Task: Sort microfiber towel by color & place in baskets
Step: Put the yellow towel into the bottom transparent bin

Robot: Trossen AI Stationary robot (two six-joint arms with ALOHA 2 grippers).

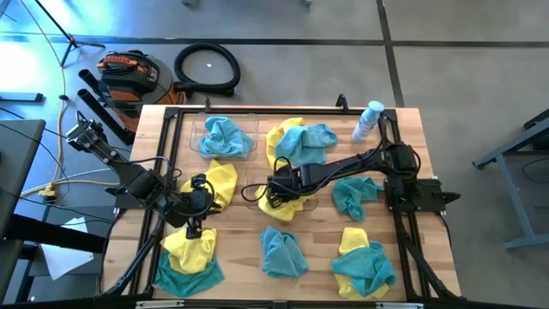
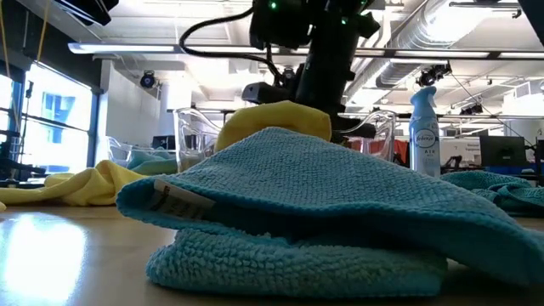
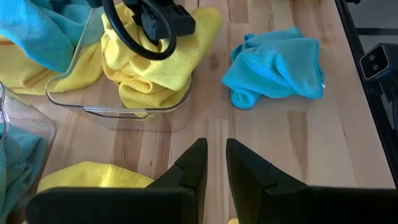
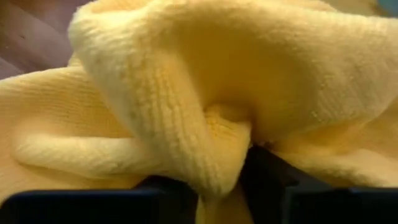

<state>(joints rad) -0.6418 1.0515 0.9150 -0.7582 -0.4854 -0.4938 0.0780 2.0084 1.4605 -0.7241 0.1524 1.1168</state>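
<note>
Two clear baskets stand on the wooden table. The far-left basket (image 1: pixel 190 129) holds a teal towel (image 1: pixel 225 137). The middle basket (image 3: pixel 124 112) holds a yellow towel (image 3: pixel 149 74), which lies heaped on the basket's floor. My right gripper (image 1: pixel 274 190) points down into it, opening around a fold of that towel (image 4: pixel 186 93). My left gripper (image 3: pixel 216 155) hovers near the table's left over a yellow towel (image 1: pixel 190 247) lying on a teal one (image 1: pixel 189 276). Its fingers are narrowly parted with nothing between them. My right gripper has a raised fold of the yellow towel (image 4: pixel 217 155) between its two fingers (image 4: pixel 273 180), several layers bunched together. The fingers come from above, pointing steeply down. The rest of the towel lies slack in the middle basket.
Loose towels lie around: a yellow and teal heap (image 1: pixel 300 142) at the far middle, a teal one (image 1: pixel 356 193) at the right, a teal one (image 1: pixel 281 251) near the front, and a yellow and teal heap (image 1: pixel 364 264) at the near right. A spray bottle (image 1: pixel 369 120) stands at the far right.
</note>
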